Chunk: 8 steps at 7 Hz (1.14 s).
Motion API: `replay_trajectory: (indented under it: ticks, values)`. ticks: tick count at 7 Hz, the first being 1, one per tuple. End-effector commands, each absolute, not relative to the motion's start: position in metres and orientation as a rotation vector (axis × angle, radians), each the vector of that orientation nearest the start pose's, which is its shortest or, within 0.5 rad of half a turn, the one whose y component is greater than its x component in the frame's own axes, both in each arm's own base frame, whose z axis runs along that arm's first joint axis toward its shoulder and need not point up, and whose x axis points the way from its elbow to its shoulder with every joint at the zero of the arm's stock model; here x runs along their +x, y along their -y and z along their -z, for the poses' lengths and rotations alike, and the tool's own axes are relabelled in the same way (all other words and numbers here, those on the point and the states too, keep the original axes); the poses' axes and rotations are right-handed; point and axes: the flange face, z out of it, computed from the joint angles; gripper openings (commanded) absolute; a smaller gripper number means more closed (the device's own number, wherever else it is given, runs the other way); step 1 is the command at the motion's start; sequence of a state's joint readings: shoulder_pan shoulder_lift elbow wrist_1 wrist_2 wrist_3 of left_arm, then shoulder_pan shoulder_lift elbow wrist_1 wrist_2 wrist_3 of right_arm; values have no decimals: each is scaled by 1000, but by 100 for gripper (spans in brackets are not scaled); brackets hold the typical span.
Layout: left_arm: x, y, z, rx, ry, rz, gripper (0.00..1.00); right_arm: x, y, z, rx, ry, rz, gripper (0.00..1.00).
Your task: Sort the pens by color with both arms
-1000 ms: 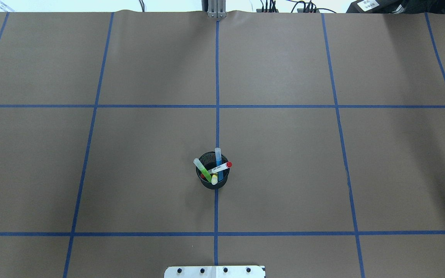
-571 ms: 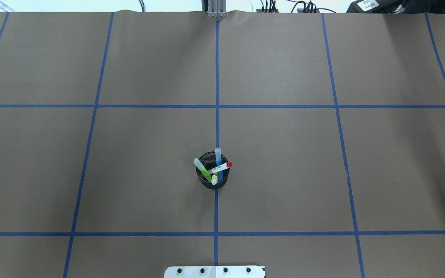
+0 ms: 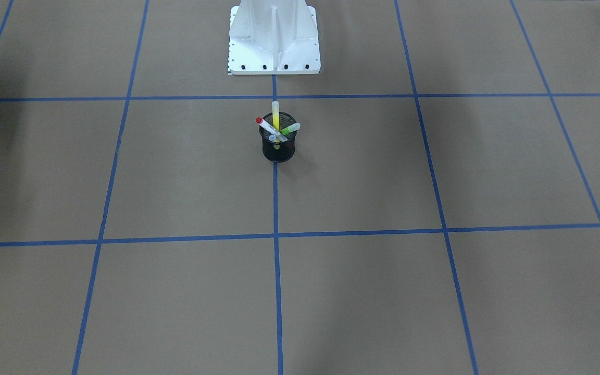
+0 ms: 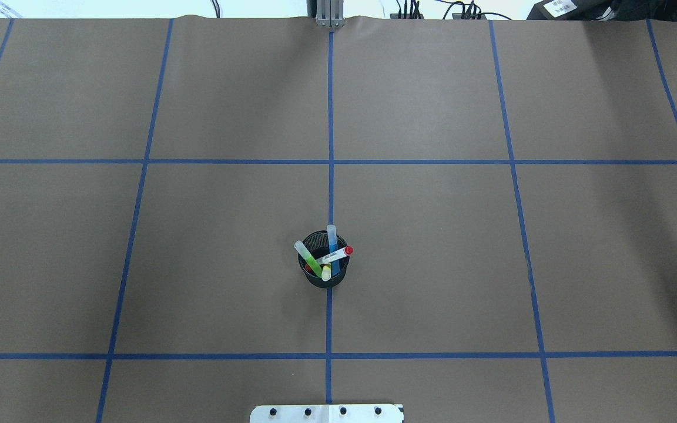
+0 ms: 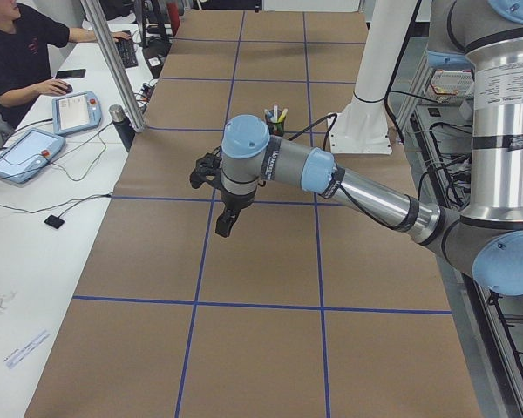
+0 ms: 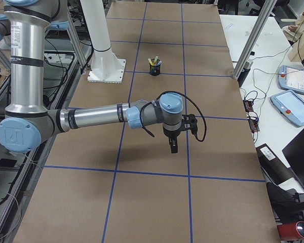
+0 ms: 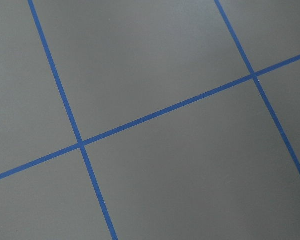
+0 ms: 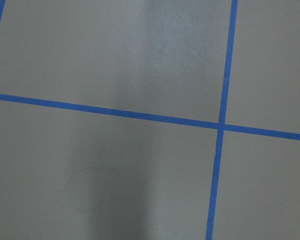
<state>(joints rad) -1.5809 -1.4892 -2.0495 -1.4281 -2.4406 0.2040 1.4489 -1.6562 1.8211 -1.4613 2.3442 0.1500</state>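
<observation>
All four pens stand in the black mesh cup. The blue pen leans away from the robot. The green pen leans to the robot's left. The white pen with the red cap leans to its right. The yellow pen leans back toward the robot.

The cup sits on the middle blue tape line of the brown desk, not far from the white base.

Both arms are well apart from the cup, one on each side. The left arm reaches out low and almost flat over the desk. Its wrist bends so the left arm's fingers point down, up off the paper. The right arm does the same, and the right arm's fingers hang down above the desk.

I see the fingers only from the side, so I cannot tell how wide they are. I see no pen in them. Both wrist cameras show me only paper and tape.
</observation>
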Motion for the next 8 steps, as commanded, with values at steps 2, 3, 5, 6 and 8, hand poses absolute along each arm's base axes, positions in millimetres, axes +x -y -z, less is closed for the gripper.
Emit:
replay_trajectory:
  ticks: [2, 3, 5, 6, 8]
  values:
    - [-60, 438, -473, 325, -840, -292, 99, -24, 493, -536, 180, 814, 148, 100]
    - [-60, 438, -475, 320, -841, -288, 99, -52, 524, -515, 176, 819, 185, 99]
    - [-60, 438, -481, 308, -843, -283, 99, -116, 586, -408, 110, 818, 139, 98]
    - [-59, 437, -484, 300, -845, -281, 99, -152, 590, -375, 90, 832, 116, 98]
    - [-59, 438, -485, 290, -847, -262, 99, -220, 588, -316, 27, 874, 27, 98]
